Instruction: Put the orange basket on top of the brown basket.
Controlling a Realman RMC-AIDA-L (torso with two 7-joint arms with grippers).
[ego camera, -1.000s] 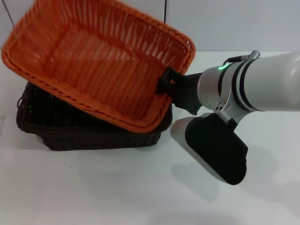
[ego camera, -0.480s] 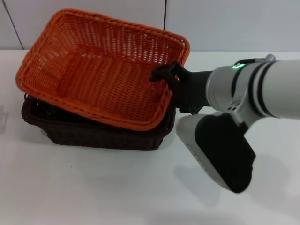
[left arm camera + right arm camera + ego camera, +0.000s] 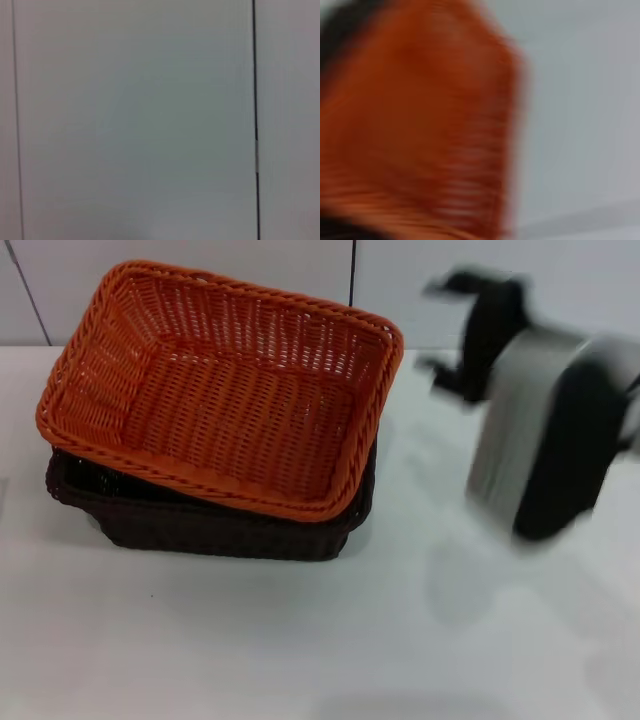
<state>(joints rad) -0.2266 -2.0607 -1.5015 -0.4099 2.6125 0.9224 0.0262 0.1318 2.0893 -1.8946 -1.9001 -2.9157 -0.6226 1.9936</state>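
Now bright orange basket (image 3: 225,390) nested askew atop brown basket (image 3: 215,525).

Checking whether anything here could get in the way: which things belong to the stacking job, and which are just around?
Part of the job:
- orange basket, resting tilted on the brown one
- brown basket, underneath on the table
- right claw, off to the right, apart from both baskets

Just there:
- white table
- wall panels behind; no loose items visible
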